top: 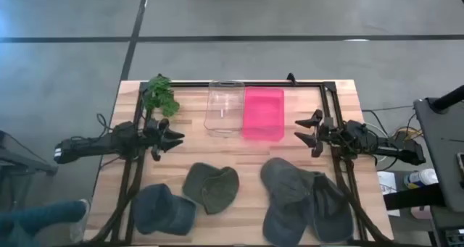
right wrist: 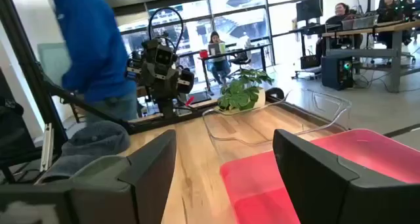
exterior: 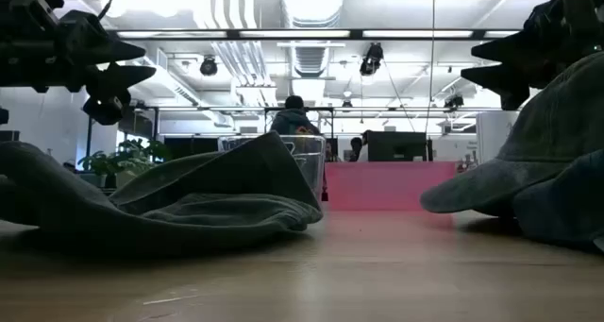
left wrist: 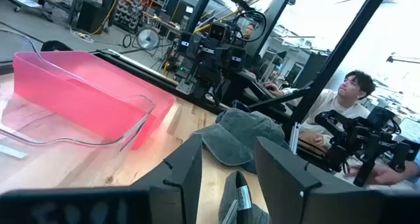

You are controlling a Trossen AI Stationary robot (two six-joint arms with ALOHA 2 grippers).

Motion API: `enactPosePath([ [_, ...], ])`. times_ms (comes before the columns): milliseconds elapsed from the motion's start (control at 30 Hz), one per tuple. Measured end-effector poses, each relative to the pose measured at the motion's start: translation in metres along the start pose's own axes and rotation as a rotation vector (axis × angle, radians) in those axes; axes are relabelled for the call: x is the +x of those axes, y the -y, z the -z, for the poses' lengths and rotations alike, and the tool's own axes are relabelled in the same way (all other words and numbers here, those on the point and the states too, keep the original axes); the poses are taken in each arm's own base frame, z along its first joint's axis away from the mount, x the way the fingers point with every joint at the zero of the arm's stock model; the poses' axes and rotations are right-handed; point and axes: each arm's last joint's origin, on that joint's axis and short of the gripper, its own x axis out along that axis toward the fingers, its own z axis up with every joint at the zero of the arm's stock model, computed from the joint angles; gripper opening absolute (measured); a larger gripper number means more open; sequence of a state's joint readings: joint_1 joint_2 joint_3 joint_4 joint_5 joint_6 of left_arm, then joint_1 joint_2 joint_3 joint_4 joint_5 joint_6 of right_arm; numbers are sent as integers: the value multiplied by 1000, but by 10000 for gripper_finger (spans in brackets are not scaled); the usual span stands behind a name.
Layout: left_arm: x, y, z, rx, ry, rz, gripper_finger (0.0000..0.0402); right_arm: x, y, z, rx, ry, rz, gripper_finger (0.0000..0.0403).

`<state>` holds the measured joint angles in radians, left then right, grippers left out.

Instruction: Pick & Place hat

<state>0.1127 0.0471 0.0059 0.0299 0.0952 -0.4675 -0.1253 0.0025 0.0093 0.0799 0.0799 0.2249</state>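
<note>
Pale wooden table carries five soft caps along its near edge: a blue denim cap, an olive green cap, and three grey-blue caps, overlapping one another. The left tool hovers with jaws apart, holding nothing, pointing inward. The right tool mirrors it, also spread and holding nothing. Between them sit one clear plastic bin and one pink plastic bin, side by side.
</note>
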Motion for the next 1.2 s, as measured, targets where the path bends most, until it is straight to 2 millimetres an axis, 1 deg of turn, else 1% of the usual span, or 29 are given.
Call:
enactPosePath([
  [100, 0, 0, 0, 0, 0, 0, 133, 0, 0, 0, -2, 0, 0, 249],
  [233, 0, 0, 0, 0, -1, 0, 133, 0, 0, -2, -81, 19, -2, 249],
  [300, 0, 0, 0, 0, 0, 0, 133, 0, 0, -3, -72, 30, -3, 249],
  [367, 0, 0, 0, 0, -1, 0, 133, 0, -1, -3, -24, 31, -5, 249],
  [433, 0, 0, 0, 0, 0, 0, 133, 0, -1, -3, 101, 34, -9, 249],
  [567, 0, 0, 0, 0, 0, 0, 133, 0, -1, -5, 614, 46, -17, 249],
  [600, 0, 0, 0, 0, -1, 0, 133, 0, 0, -4, 698, 50, 1, 249],
  [700, 0, 0, 0, 5, 3, -3, 133, 1, 2, -6, 823, 100, 53, 249],
  [733, 0, -1, -1, 27, 24, -32, 133, 1, 2, -8, 862, 138, 61, 249],
  [767, 0, -1, -5, 33, 84, -74, 133, 2, 2, -10, 902, 177, 69, 249],
  [800, -1, 0, -11, -10, 171, -105, 133, 2, 2, -13, 936, 217, 75, 249],
  [900, -5, 3, -26, -299, 407, -121, 133, 5, 1, -20, 964, 283, 34, 249],
  [933, -6, 4, -30, -339, 466, -115, 133, 6, 0, -22, 968, 295, 18, 249],
  [967, -7, 5, -32, -335, 495, -119, 133, 8, -1, -23, 975, 301, 4, 249],
  [1033, -9, 6, -37, -275, 542, -123, 133, 12, -4, -24, 1001, 298, -21, 249],
  [1100, -12, 8, -43, -236, 637, -157, 133, 17, -6, -23, 1029, 282, -27, 249],
  [1133, -14, 8, -45, -259, 675, -163, 133, 21, -8, -23, 1042, 258, -20, 249],
  [1200, -16, 9, -48, -340, 710, -121, 133, 30, -13, -26, 1083, 194, -1, 249],
])
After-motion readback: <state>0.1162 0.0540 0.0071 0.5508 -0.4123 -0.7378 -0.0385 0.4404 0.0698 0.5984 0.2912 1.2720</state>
